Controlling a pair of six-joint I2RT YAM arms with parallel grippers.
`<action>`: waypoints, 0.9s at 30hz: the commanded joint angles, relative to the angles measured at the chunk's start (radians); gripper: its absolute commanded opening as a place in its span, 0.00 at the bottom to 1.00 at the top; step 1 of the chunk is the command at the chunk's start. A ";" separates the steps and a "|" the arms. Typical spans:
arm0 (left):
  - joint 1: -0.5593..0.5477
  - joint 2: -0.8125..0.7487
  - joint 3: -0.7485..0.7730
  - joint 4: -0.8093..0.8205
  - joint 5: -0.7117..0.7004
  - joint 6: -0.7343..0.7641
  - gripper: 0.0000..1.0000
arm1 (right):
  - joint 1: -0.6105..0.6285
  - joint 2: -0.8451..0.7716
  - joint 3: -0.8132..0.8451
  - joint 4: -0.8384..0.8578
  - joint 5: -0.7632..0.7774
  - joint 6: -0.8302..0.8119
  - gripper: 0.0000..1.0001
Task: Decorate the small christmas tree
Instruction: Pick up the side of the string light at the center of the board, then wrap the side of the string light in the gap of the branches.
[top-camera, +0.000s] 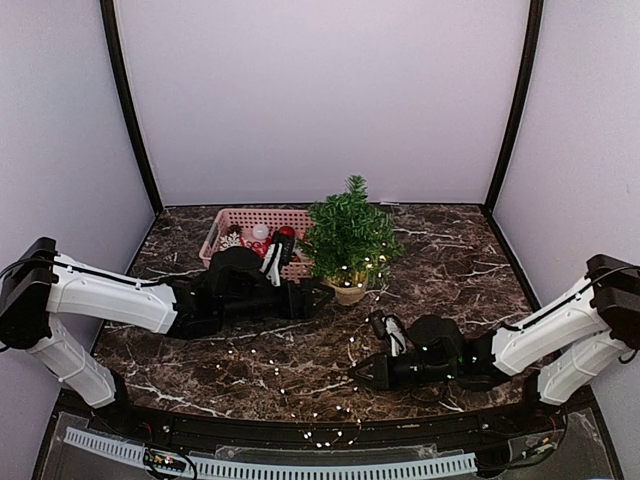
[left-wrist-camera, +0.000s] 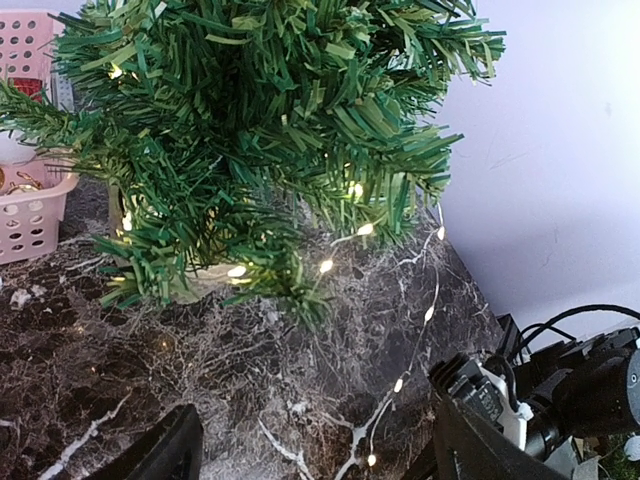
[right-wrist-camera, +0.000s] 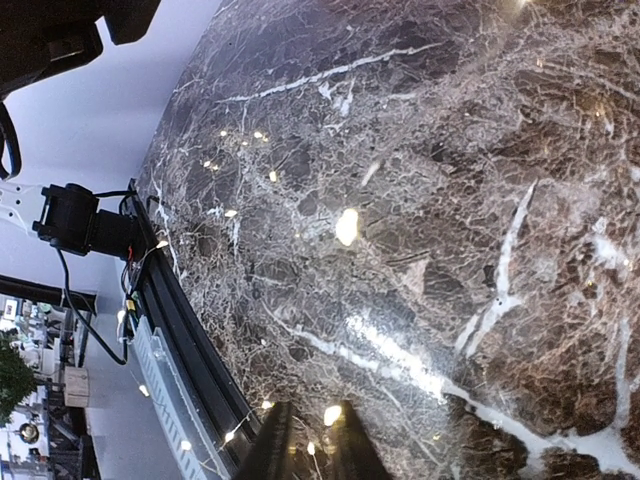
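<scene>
One small christmas tree (top-camera: 350, 238), one pink basket (top-camera: 250, 216), one string of lights (left-wrist-camera: 430, 313) and two hands on a dark marble counter (top-camera: 455, 270).

The tree stands upright in its tan pot (top-camera: 349, 293) toward the back of the counter, just right of the basket, which holds a few ornaments too tightly packed to count. Lit bulbs of the string glow in its lower branches, and the wire trails down across the counter to the near edge. The left hand (top-camera: 318, 297) hovers just left of the pot, its fingers (left-wrist-camera: 170, 450) spread wide apart and aimed at the tree's base, touching nothing. The right hand (top-camera: 360, 372) sits nearer the front edge, well apart from the tree. Its fingers (right-wrist-camera: 275, 448) are drawn close together with a lit bulb glowing at their tips. Whether they pinch the wire cannot be told.
</scene>
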 joint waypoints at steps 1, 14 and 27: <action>0.010 -0.009 0.020 -0.008 -0.011 -0.023 0.83 | 0.016 -0.027 -0.017 -0.026 0.014 0.016 0.03; 0.048 0.084 0.117 -0.008 0.051 -0.040 0.68 | -0.048 -0.368 0.088 -0.612 0.362 0.016 0.00; 0.060 0.164 0.168 -0.013 0.056 -0.042 0.43 | -0.067 -0.530 0.140 -0.803 0.465 -0.005 0.00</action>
